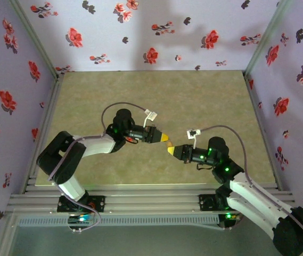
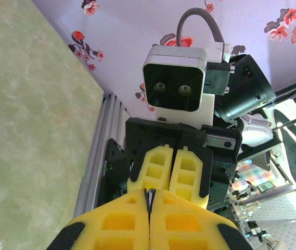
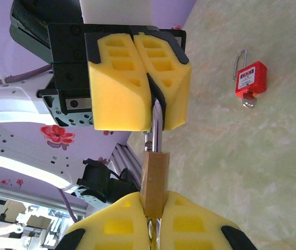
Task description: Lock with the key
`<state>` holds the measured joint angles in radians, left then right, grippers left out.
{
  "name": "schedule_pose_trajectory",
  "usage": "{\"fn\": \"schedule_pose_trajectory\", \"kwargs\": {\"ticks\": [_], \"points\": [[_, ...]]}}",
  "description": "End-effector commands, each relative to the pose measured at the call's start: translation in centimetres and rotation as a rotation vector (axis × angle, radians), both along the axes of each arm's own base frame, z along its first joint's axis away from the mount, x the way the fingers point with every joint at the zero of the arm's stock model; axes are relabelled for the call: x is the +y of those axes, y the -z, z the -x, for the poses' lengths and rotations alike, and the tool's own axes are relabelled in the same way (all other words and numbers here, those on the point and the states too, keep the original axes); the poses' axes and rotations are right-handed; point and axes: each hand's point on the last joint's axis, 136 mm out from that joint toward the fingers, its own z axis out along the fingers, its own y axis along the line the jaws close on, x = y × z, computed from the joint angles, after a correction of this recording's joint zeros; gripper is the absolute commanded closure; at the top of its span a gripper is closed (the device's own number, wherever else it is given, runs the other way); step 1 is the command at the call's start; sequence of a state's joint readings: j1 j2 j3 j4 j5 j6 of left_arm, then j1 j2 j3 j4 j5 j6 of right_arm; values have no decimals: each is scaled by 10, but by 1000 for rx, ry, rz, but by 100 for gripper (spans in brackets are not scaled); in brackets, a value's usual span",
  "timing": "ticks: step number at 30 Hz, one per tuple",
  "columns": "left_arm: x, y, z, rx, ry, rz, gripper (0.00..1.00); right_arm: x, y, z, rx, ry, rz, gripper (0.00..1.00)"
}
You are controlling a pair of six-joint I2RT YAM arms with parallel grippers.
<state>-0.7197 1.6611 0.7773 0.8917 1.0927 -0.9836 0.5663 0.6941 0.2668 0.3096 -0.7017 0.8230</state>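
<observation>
Flowered lilac walls (image 1: 140, 32) close round a mottled green bench (image 1: 194, 101). From above, the two arms meet over its middle. The left fingers (image 1: 164, 137) and the right fingers (image 1: 171, 150) point at each other, tip almost to tip. What lies between them is too small to make out from up here.

From the left wrist, the left fingers (image 2: 158, 221) are pressed together with no gap between the yellow pads. A thin dark sliver shows at their very tips, likely a padlock's shackle. Just beyond it, the right fingers (image 2: 176, 174) face back, equally closed, with that wrist's camera (image 2: 175, 86) above them.

From the right wrist, the right fingers (image 3: 161, 221) are clamped on a small brass padlock (image 3: 154, 179) that juts straight out from their tips. Opposite, the left fingers (image 3: 143, 94) are shut tight on the padlock's shackle. Its curved end is pinched between the pads, and its silvery shaft reaches out from the tips to the facing end of the brass padlock. The padlock thus bridges the short gap between the two pairs of fingers, held clear of the bench (image 3: 241, 172). A red padlock (image 3: 252, 78) with a silver shackle lies flat on the bench, well off to the side of both pairs of fingers and touched by neither.
</observation>
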Motion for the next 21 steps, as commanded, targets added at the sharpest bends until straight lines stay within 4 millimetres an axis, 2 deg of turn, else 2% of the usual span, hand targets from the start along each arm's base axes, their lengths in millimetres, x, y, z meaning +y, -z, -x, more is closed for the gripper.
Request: {"fn": "schedule_pose_trajectory", "kwargs": {"ticks": [1,10,21], "points": [[-1,-7,5,-52,15,14,100,0,-22,1,-71,-12,-68,100],[0,-13,18,-113,38,56,100,4,-35,6,-77,-52,-144,100],[0,-20,32,-165,72,128,100,4,-52,-2,-113,-31,-178,100]]}}
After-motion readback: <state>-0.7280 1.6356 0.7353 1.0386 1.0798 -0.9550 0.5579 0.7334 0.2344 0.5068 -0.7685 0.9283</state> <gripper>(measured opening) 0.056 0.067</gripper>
